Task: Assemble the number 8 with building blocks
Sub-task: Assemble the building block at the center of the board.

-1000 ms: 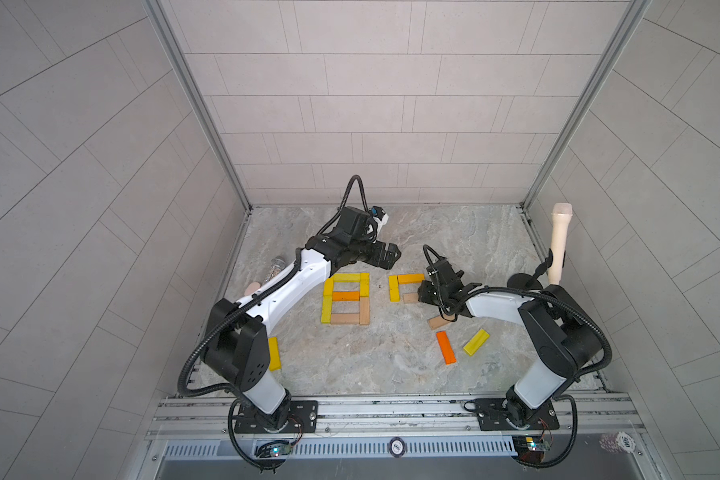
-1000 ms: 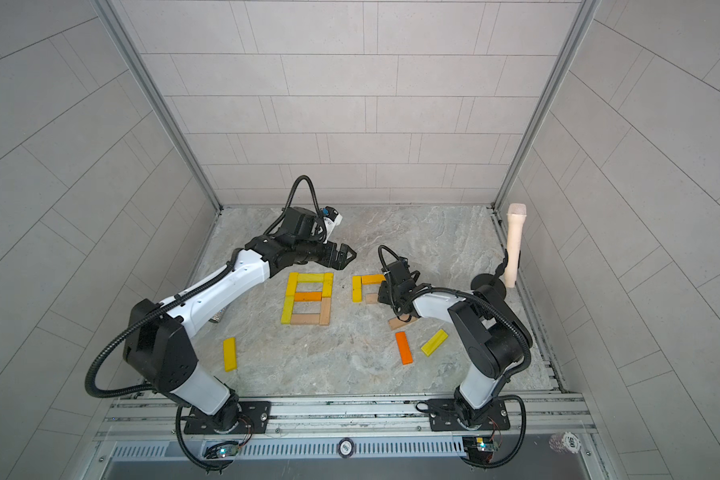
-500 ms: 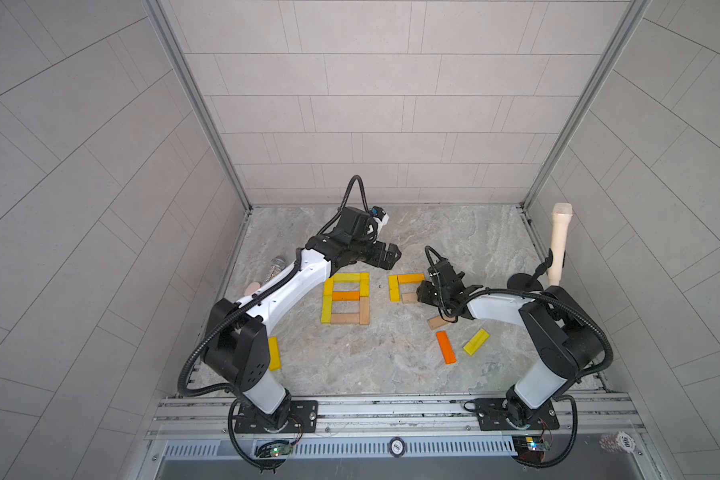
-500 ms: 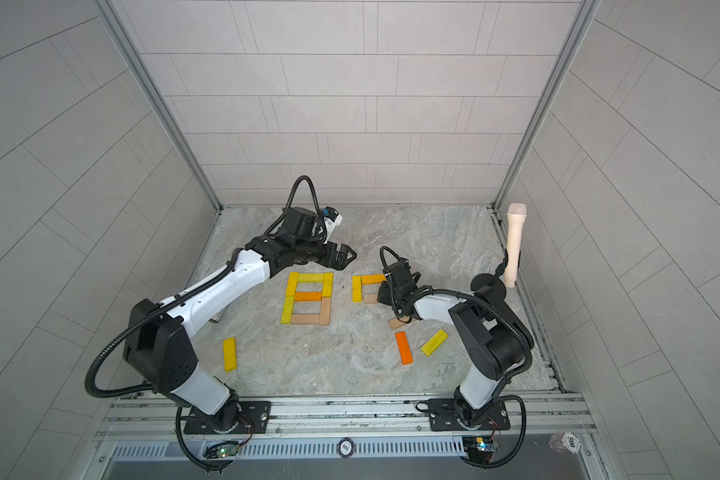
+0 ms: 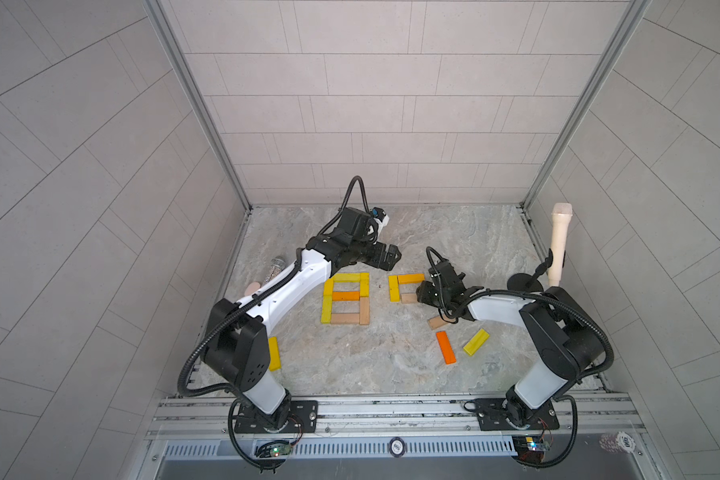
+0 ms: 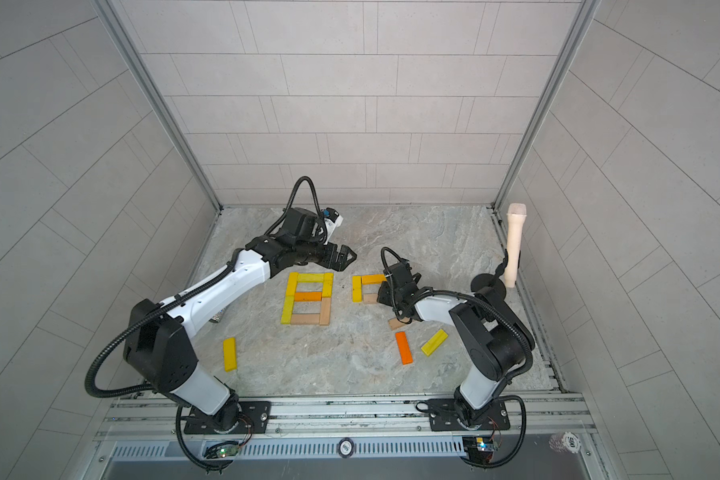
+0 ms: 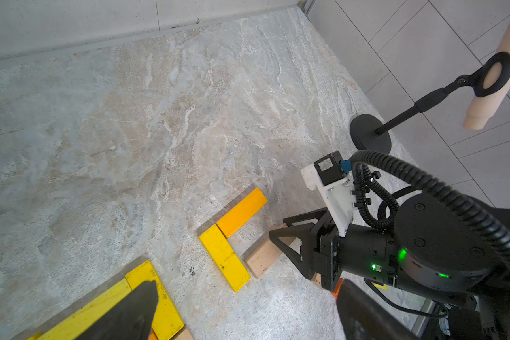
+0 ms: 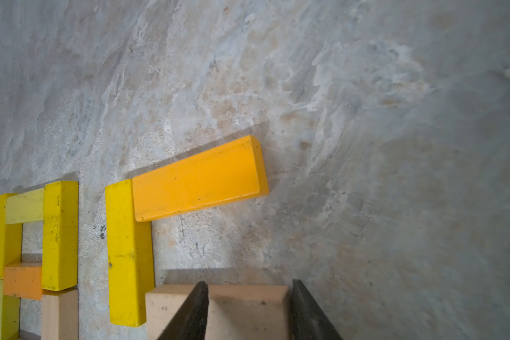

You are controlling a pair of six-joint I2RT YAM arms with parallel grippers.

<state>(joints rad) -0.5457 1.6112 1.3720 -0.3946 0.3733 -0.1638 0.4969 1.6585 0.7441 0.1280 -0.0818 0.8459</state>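
Both top views: left gripper hovering wide open and empty, just beyond finished 8. Right gripper clamping narrow on tan block, the second figure's middle bar.
Left wrist: block butting yellow upright; a sideways drag on release would likely be shoving it crooked.
Right wrist: amber top bar lying close, equally exposed.
Counting fourteen: seven finished, three here, four loose blocks.

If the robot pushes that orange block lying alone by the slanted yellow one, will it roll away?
Probably not: the orange block lies flat with square edges, so it should slide. It looks like stiff wood, unlikely to bend. Pushed at one end, it might spin into the yellow block beside it.
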